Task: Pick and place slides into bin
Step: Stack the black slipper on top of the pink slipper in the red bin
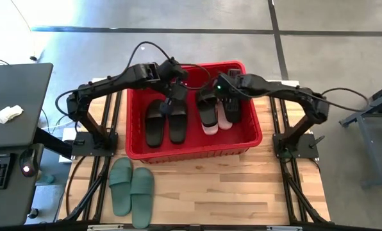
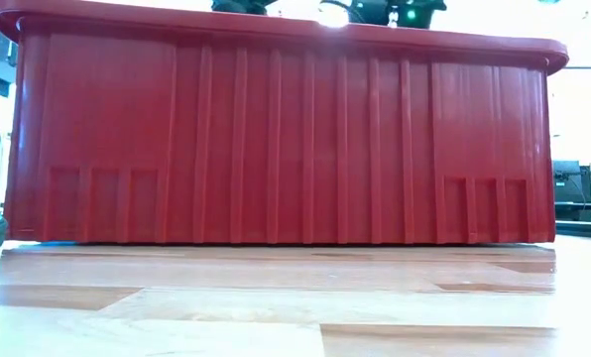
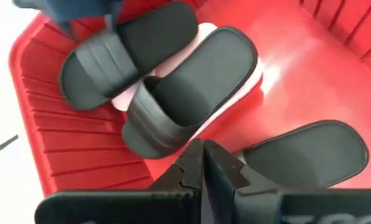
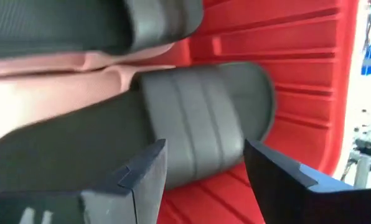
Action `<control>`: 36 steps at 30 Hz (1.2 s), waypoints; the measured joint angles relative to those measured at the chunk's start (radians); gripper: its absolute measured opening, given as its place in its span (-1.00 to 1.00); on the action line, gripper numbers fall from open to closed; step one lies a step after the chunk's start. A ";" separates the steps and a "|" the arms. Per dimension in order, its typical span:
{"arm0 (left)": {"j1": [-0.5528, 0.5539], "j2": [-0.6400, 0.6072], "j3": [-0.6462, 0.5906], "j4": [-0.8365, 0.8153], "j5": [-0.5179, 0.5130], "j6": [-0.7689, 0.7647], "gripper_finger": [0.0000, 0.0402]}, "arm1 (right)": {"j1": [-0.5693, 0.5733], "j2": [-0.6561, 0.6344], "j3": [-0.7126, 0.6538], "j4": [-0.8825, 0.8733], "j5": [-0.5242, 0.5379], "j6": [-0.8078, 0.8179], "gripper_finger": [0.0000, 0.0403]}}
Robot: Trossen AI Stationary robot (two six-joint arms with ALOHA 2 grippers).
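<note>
Now my right gripper (image 4: pixel 204 165) gapes over a black slide (image 4: pixel 198 124); my left gripper (image 3: pixel 204 171), pinched empty, could snag.

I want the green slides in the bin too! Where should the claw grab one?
Probably across the wide strap of a green slide, coming straight down from above. The pair lies flat and sole-down on the table in front of the bin, straps up, so the raised strap gives the fingers something to close on. The left claw, now over the bin, is on their side.
</note>
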 joint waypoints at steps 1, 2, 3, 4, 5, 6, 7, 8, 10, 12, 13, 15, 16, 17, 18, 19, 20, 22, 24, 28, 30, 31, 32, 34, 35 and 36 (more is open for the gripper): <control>0.005 -0.003 0.000 0.000 -0.001 0.002 -0.99 | 0.007 -0.015 -0.033 0.022 0.003 -0.011 0.00; 0.015 -0.003 0.000 0.000 0.000 0.002 -0.99 | 0.013 -0.027 -0.063 0.040 0.010 -0.022 0.00; 0.021 -0.003 0.000 0.000 0.000 0.002 -0.99 | 0.019 -0.038 -0.087 0.057 0.017 -0.031 0.00; 0.024 -0.002 0.000 0.000 0.000 0.002 -0.99 | 0.023 -0.048 -0.108 0.070 0.023 -0.032 0.00; 0.028 -0.002 0.000 0.000 0.000 0.002 -0.99 | 0.027 -0.057 -0.125 0.074 0.024 -0.032 0.00; 0.033 -0.002 0.000 0.000 0.000 0.002 -0.99 | 0.031 -0.060 -0.140 0.070 0.023 -0.032 0.00; 0.037 -0.002 0.000 0.000 0.000 0.002 -0.99 | 0.037 -0.060 -0.153 0.070 0.024 -0.032 0.00; 0.037 -0.002 0.000 0.002 0.000 0.002 -0.99 | 0.043 -0.057 -0.165 0.072 0.032 -0.032 0.00; 0.037 -0.002 0.000 0.011 -0.001 0.001 -0.98 | 0.050 -0.056 -0.179 0.083 0.053 -0.033 0.00; 0.036 -0.002 0.000 0.024 0.000 0.002 -0.99 | 0.054 -0.055 -0.184 0.109 0.048 -0.032 0.00; 0.035 -0.002 0.000 0.031 0.000 0.001 -0.98 | 0.054 -0.055 -0.186 0.106 0.031 -0.032 0.00; 0.035 -0.002 0.000 0.032 0.000 0.002 -0.99 | 0.054 -0.055 -0.186 0.108 0.023 -0.032 0.00; 0.035 -0.002 0.000 0.032 0.001 0.001 -0.98 | 0.053 -0.055 -0.186 0.112 0.026 -0.032 0.00; 0.035 -0.001 0.000 0.032 0.000 0.001 -0.98 | 0.052 -0.055 -0.186 0.113 0.032 -0.032 0.00; 0.035 -0.001 0.000 0.032 0.000 0.001 -0.99 | 0.051 -0.055 -0.186 0.114 0.040 -0.032 0.00; 0.036 -0.001 0.000 0.033 0.000 0.001 -0.99 | 0.046 -0.055 -0.186 0.120 0.043 -0.034 0.00; 0.036 -0.001 0.000 0.035 0.000 0.001 -0.98 | 0.043 -0.055 -0.186 0.127 0.038 -0.039 0.00; 0.035 -0.001 0.000 0.038 0.000 0.001 -0.99 | 0.036 -0.055 -0.186 0.135 0.024 -0.040 0.00; 0.035 -0.001 0.000 0.038 0.000 0.001 -0.99 | 0.030 -0.055 -0.186 0.147 0.013 -0.047 0.00; 0.035 -0.001 0.000 0.038 0.000 0.001 -0.99 | 0.024 -0.054 -0.186 0.152 0.001 -0.061 0.00; 0.035 -0.001 0.000 0.038 0.000 0.001 -0.99 | 0.019 -0.047 -0.186 0.155 -0.007 -0.076 0.00; 0.035 -0.001 0.000 0.039 0.000 0.001 -0.99 | 0.019 -0.040 -0.186 0.155 -0.014 -0.084 0.00; 0.035 -0.001 0.000 0.039 0.000 0.001 -0.99 | 0.019 -0.031 -0.186 0.156 -0.011 -0.093 0.00; 0.035 -0.001 0.000 0.039 0.000 -0.006 -0.99 | 0.015 -0.006 -0.186 0.157 0.015 -0.104 0.00; 0.035 -0.001 0.000 0.039 0.001 -0.007 -0.99 | 0.013 0.006 -0.186 0.162 0.035 -0.103 0.00; 0.035 -0.001 0.000 0.039 0.001 -0.010 -0.99 | 0.013 0.018 -0.186 0.164 0.043 -0.095 0.00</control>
